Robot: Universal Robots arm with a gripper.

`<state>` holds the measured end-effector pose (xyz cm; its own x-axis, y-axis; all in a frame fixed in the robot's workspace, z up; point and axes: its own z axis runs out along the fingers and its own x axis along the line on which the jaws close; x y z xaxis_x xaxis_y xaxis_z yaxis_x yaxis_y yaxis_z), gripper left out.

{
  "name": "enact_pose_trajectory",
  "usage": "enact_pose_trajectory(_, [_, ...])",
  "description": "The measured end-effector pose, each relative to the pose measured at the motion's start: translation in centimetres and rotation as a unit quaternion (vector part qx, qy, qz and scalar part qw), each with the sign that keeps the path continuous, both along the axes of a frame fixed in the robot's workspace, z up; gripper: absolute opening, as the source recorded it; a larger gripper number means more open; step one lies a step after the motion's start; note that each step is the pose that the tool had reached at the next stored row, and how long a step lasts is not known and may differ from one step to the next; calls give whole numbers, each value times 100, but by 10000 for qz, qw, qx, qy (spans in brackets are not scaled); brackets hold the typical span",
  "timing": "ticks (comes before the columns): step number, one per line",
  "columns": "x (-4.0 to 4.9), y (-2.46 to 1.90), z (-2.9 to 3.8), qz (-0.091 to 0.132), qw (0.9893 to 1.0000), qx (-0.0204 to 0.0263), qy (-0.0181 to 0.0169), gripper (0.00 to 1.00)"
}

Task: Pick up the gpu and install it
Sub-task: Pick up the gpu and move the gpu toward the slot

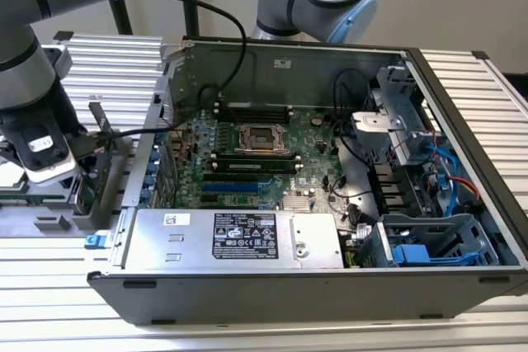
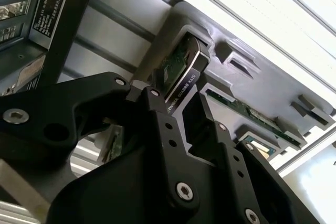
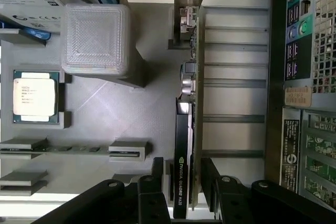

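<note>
**Fingers around the gpu, grasp not yet closed**

The gpu [image 3: 182,145] stands on its long edge in a grey holder [image 3: 152,93], with the silver bracket at its far end and the black cooler on one face. In the exterior view this holder sits at the left edge of the frame, at middle height, on the slatted table [image 1: 115,63]. It is outside the open computer case [image 1: 462,88], so the card is not installed.

The gripper [image 3: 184,163] is low over the near end of the card. Its two black fingers [image 3: 157,182] stand one on each side of it. In the first wrist view a thin gap seems to be on both sides, so I judge the fingers released and not pressing.

The step in hand is, in my judgement, the grasp for the pick. To do it well, the card should stay in the middle between the fingers, so both meet it together and do not push it sideways in the holder. The pads should lie flat on the cooler and on the board, with moderate force because the card is thin.

A processor chip [image 3: 34,96] lies in another pocket of the holder, well apart.
</note>
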<state>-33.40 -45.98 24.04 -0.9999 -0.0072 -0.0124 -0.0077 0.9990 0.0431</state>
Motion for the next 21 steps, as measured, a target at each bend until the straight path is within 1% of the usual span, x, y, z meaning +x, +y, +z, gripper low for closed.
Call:
enact_pose_trajectory(12, [0,1,-74,0,10000,-1,0,100])
enact_pose_trajectory(21, [0,1,-73,0,10000,0,-1,100])
